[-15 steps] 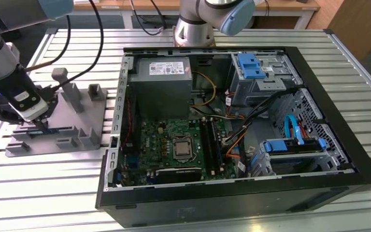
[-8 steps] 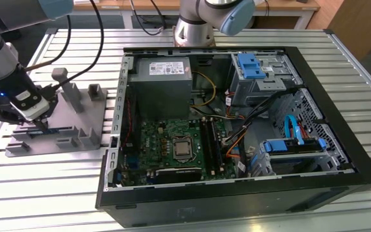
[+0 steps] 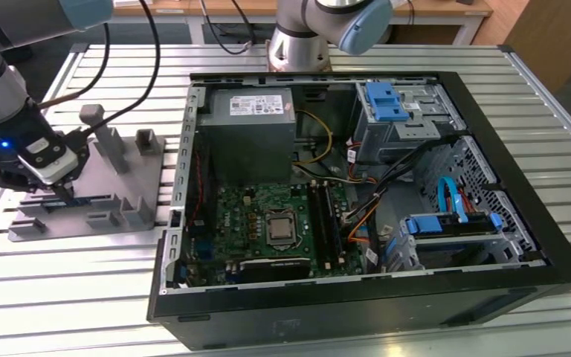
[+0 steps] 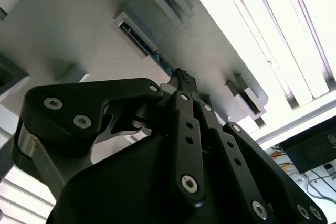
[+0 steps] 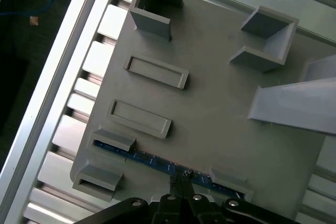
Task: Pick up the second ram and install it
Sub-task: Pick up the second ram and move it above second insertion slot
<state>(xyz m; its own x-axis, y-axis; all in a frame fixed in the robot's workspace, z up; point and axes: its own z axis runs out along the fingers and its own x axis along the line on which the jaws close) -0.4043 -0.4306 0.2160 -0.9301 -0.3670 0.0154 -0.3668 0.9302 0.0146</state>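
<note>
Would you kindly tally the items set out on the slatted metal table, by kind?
second ram: 1
grey tray: 1
computer case: 1
Total: 3

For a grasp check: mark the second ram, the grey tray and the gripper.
second ram (image 5: 147, 157): first wrist view, on its blue board edge.
grey tray (image 5: 210, 103): first wrist view, on its bare flat base.
gripper (image 5: 181, 178): first wrist view, midway between the jaws' tips.

grey tray beside an open computer case on slatted table.
</note>
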